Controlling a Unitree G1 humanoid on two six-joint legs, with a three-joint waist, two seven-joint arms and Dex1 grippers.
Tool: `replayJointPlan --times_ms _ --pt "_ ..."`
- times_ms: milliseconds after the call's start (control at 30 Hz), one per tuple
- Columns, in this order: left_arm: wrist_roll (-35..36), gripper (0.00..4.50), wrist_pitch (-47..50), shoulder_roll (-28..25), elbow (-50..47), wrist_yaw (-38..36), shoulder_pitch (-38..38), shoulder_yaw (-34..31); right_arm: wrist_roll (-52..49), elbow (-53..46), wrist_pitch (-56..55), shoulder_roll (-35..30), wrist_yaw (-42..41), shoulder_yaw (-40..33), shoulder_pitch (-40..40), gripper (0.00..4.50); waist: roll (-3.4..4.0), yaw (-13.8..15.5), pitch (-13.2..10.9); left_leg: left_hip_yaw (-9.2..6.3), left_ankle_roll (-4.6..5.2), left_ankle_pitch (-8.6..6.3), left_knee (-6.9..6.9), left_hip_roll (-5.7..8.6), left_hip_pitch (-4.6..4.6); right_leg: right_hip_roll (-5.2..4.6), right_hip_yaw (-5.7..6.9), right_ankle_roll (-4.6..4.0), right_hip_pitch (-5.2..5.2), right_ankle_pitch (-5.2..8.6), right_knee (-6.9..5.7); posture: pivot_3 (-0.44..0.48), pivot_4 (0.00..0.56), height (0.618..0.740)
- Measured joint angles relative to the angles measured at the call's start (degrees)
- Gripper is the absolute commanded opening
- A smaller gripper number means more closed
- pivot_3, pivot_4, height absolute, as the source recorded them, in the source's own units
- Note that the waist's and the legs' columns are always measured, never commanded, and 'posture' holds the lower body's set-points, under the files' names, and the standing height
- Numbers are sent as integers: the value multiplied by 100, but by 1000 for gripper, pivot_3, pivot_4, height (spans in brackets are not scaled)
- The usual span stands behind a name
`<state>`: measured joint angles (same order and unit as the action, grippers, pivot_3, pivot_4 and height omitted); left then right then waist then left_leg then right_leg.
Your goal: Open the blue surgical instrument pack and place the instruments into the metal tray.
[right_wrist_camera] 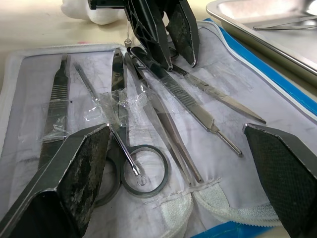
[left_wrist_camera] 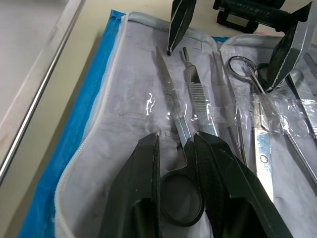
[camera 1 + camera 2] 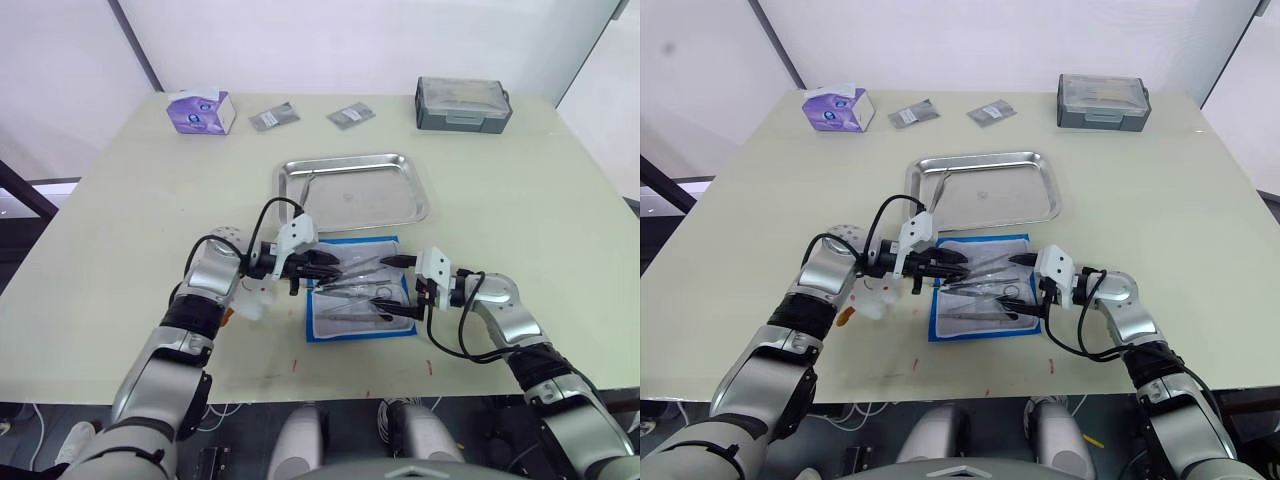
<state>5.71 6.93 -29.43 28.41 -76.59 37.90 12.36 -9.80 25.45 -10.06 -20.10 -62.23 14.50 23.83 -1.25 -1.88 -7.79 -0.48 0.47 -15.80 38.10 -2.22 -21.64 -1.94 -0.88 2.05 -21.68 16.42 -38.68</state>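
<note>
Left wrist view is showing the left gripper (image 2: 177, 144) closing its black fingers around a scissors handle ring (image 2: 182, 198) in the blue surgical instrument pack (image 3: 362, 288). The pack is lying open on the table (image 3: 520, 190), just in front of the metal tray (image 3: 352, 190).

Right gripper (image 1: 178, 136) is sitting with jaws wide apart, gripping nothing, over the pack's right edge, fingertips pointing at the left gripper's.

Risks, my read:
- The instruments (image 1: 163, 104) are lying under clear pocket strips, so pulling the scissors could be dragging the whole pack along if the right side isn't pinning it.
- Tools are packed side by side; neighbours could be snagging and sliding out.
- The two grippers are working close together, so collision is possible.

Hard to tell:
- Whether the left fingers are actually clamping the scissors or just straddling them.
- Scissors blade is partly under film.
- One thin tool (image 3: 309, 185) is already lying in the tray, too small to identify.
- Further back, a purple tissue box (image 3: 201, 111), two foil packets (image 3: 311, 116) and a dark grey box (image 3: 463, 103) are sitting near the table's far edge.
</note>
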Motion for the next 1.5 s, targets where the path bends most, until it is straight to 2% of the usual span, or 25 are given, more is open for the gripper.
replayJointPlan --times_ms 400,867,1000,1500 --pt "-289 1173 -202 2 -72 430 -39 180 0 30 0 0 0 0 0 4500 8 5 18 0 0 0 -1 0 1 -1 0 0 2 0 3 0 150 734" --pt "-335 1173 -180 4 25 424 16 178 0 45 1 1 -3 1 0 4500 14 5 33 1 1 -1 -3 0 2 0 0 0 4 0 7 0 150 734" --pt "-330 75 -124 4 1 328 11 190 0 54 0 3 -1 0 0 4500 15 5 37 1 1 -1 -3 0 2 0 0 0 4 0 8 0 150 734" --pt "-350 32 64 2 110 190 185 313 0 82 3 6 1 0 -6 4500 21 8 63 0 2 -1 -7 1 3 1 1 0 8 0 15 0 150 734"
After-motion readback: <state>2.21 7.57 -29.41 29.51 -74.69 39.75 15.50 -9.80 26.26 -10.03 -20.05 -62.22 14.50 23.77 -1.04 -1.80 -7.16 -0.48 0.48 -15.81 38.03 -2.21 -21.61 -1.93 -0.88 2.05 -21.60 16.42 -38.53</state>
